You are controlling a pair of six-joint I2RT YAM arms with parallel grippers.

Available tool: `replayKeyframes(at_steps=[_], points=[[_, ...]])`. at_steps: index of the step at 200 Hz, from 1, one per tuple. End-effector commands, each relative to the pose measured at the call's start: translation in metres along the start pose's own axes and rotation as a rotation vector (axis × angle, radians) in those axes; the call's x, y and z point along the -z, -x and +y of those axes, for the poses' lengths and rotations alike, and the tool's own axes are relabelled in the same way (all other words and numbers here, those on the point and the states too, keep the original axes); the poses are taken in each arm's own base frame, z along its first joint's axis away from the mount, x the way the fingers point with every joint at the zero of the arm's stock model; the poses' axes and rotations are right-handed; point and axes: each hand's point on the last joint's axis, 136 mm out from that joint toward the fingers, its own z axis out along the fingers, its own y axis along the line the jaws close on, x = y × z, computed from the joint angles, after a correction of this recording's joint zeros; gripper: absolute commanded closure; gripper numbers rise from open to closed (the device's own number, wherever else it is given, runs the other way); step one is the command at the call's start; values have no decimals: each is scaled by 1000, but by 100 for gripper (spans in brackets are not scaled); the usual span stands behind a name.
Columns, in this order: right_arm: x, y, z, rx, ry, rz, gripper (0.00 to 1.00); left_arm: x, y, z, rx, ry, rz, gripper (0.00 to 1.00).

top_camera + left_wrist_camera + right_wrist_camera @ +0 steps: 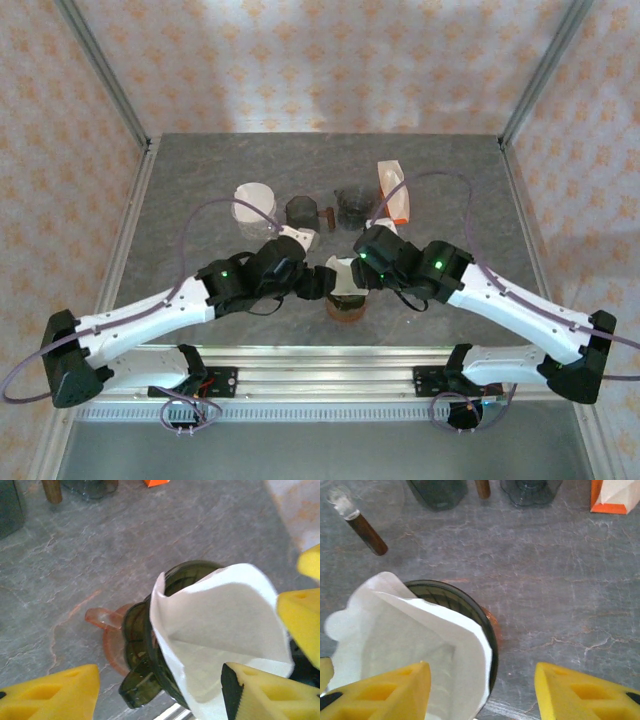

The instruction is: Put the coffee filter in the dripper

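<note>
Our left gripper (160, 682) and right gripper (482, 675) both stood released. The coffee filter (220, 625) leaned half-seated in the dripper (136, 626), and we feared a brushing finger could tip it out.

The grey stone-pattern table (480, 210) is bare at both sides and in a strip behind the dark green glass dripper (137, 630). Further back stands a row: clear glass carafe (254, 205), dark jar (300, 211), dark glass vessel (352, 207), orange-and-white paper packet (392, 190).
</note>
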Motion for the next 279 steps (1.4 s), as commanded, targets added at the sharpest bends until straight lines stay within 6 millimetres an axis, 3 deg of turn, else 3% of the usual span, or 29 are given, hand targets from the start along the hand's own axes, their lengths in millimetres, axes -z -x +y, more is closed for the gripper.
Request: replayKeyframes(at_steps=[1,71,129,197,279], points=[[-2,4,-10,-24,-33,-42,43,0,0,6,-33,44,-2,33],[-14,-11,-27,-57,-78,-38,46,-9,-12,20,5,83,10,33],[-14,-12,-33,-81,-95,-51,46,-8,-16,31,15,123,3,34],[0,10,-11,-37,1,-90,38,9,0,13,28,37,-49,25],[-7,1,4,51,13,-40,36,0,-4,21,24,80,-28,28]])
